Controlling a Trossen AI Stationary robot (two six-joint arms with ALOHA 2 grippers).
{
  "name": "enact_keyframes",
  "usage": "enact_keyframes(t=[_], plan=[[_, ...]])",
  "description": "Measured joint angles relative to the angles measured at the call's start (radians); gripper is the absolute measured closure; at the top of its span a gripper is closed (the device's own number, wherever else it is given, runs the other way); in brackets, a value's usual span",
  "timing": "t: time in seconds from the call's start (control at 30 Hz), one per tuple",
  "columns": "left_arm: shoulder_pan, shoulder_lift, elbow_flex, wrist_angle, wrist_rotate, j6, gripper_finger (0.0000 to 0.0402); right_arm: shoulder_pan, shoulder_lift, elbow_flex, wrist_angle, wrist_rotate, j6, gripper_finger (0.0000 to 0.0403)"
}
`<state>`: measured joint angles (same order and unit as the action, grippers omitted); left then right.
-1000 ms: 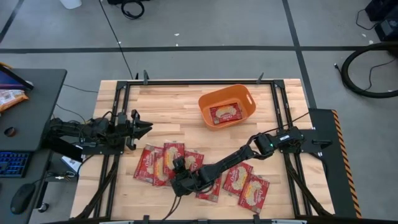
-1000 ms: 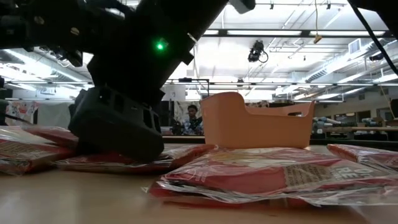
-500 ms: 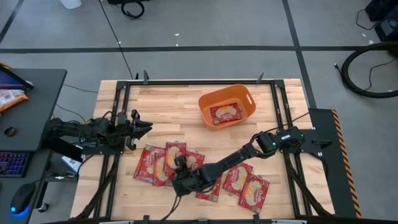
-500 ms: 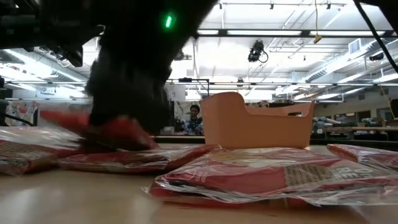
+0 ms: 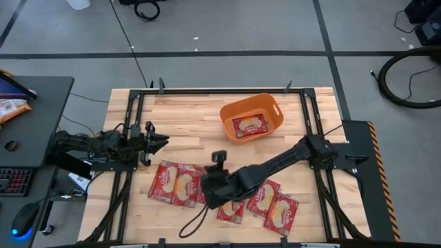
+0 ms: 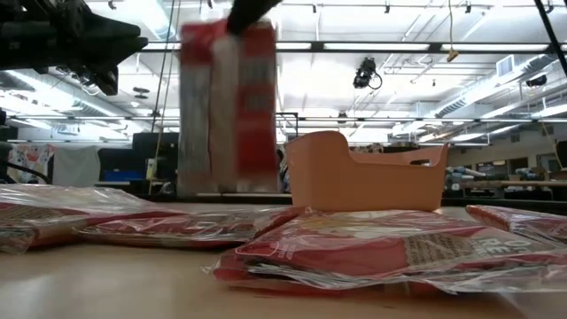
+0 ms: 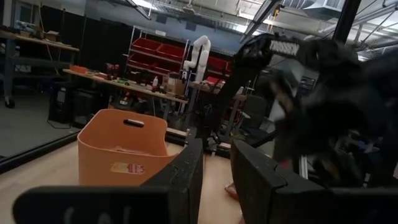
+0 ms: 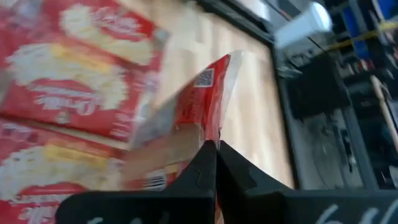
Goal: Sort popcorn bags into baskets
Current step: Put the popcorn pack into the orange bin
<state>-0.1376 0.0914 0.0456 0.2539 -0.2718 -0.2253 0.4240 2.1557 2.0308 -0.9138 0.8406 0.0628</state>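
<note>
1. The right gripper (image 8: 211, 163) pinches the edge of one popcorn bag (image 6: 227, 106), which hangs upright, clear of the table (image 5: 186, 124).
2. Below it lie the other bags (image 5: 173, 184), with more just beside them (image 5: 274, 205).
3. Beyond the gripper, the orange tub (image 5: 271, 107) holds one bag (image 5: 249, 126).
4. The left gripper (image 7: 214, 171) rests well apart at the table's edge, fingers slightly spread.
</note>
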Motion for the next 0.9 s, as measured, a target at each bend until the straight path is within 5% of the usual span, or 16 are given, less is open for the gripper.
enact_keyframes(t=[0.5,0.73,0.9], plan=[[0.000,0.000,0.000,-0.012,0.000,0.001,0.0315,-0.014,-0.294,0.000,-0.317,0.185,0.249,0.0398],[0.000,0.000,0.000,-0.014,0.000,0.002,0.0315,-0.094,-0.336,-0.001,-0.663,0.181,0.563,0.0398],[0.000,0.000,0.000,-0.014,0.000,0.001,0.0315,-0.178,-0.378,-0.075,-0.647,0.127,0.594,0.0398]])
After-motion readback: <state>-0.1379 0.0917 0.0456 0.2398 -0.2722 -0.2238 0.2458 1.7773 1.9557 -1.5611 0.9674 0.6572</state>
